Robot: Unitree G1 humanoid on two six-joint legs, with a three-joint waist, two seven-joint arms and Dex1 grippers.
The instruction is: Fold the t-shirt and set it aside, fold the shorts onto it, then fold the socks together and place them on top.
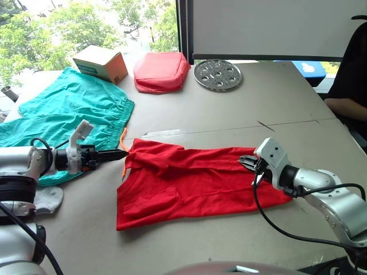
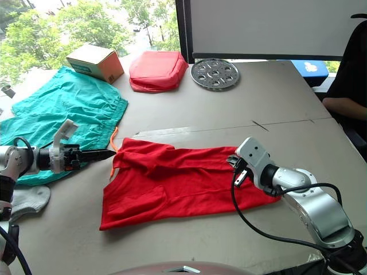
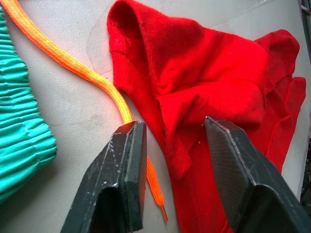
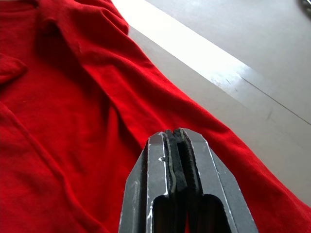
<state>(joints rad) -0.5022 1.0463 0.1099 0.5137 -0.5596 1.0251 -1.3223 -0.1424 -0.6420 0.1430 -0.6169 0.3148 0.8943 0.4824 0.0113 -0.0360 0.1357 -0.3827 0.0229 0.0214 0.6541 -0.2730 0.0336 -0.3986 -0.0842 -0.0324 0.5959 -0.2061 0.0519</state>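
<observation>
I am working on the bright red short-sleeved t-shirt of thin cloth (image 1: pixel 189 186), which is lying spread but rumpled across the grey worktop (image 1: pixel 275 103), so I am bringing a pincer to each end of it to take hold for a fold.

My left pincer (image 3: pixel 172 141) is standing open, its two black fingers (image 3: pixel 124 174) straddling the bunched sleeve edge of the t-shirt and not yet pinching it. The orange drawstring (image 3: pixel 87 73) is running just beside that edge and passing by one finger, so I judge I could catch it along with the cloth.

My right pincer (image 4: pixel 177 141) is pressed shut with nothing between its fingers, moving quickly low over the t-shirt's opposite end, near its far edge.

The large teal-green cloth shorts (image 1: pixel 63 112) are lying just beyond the t-shirt's sleeve end, waiting their turn. One light grey-white knit sock (image 1: pixel 49 199) is lying near the t-shirt on the same side. Well beyond the t-shirt are sitting a puffy pinkish-red padded pouch (image 1: pixel 161 71), a cardboard box (image 1: pixel 100 63) and a round perforated metal disc (image 1: pixel 218 74).
</observation>
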